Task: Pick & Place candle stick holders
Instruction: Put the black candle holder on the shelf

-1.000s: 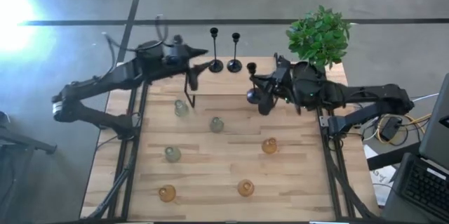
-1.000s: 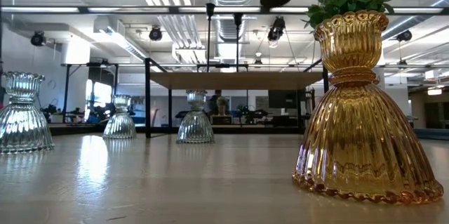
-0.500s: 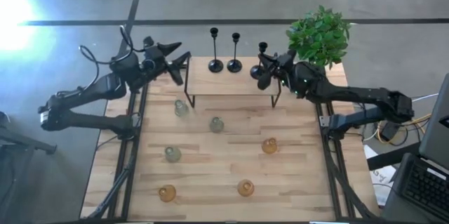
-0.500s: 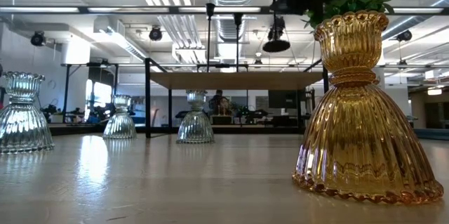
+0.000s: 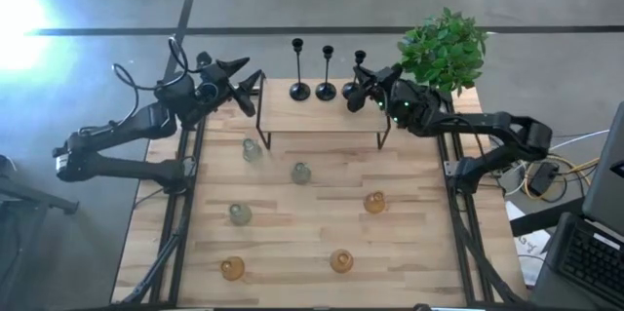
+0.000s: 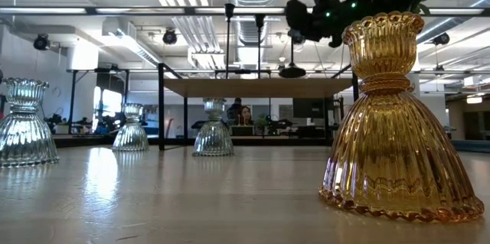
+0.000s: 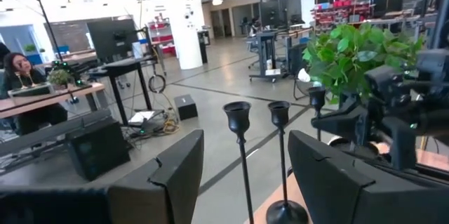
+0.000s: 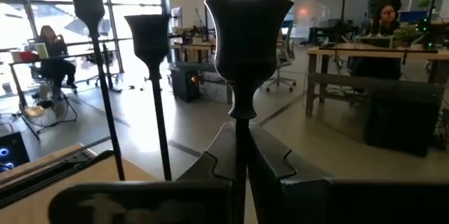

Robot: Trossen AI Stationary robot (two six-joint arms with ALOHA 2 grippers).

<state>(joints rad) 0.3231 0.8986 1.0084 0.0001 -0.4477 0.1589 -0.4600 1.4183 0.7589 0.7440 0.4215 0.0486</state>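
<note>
Two black candlesticks (image 5: 299,69) (image 5: 327,70) stand on their round bases on a small raised wooden shelf (image 5: 322,118) at the table's far middle. My right gripper (image 5: 365,89) is shut on a third black candlestick (image 5: 357,69), just right of them. In the low view its base (image 6: 292,72) is at the shelf top. My left gripper (image 5: 250,88) is open and empty at the shelf's left end. In the left wrist view its point (image 7: 245,175) faces the two standing candlesticks. Several glass holders, pale green (image 5: 252,150) and amber (image 5: 374,203), stand on the table. My right gripper pinches the candlestick's thin stem (image 8: 241,122) between its two fingers, below the cup (image 8: 247,31). The fingers come about level from the table's right and lie across the stem. The candlestick is upright. Whether its base rests on the shelf or hangs just above it, I cannot tell.
A leafy green plant (image 5: 444,50) stands at the far right corner, close behind my right arm. A large amber glass holder (image 6: 394,122) stands close to the low camera. People sit at desks in the room beyond the table.
My right gripper has carried the third candlestick from over the table's middle toward the far edge and down, beside the two on the shelf. The candlestick has come upright. My left gripper has drawn back from over the shelf toward the table's left edge, then kept still.
</note>
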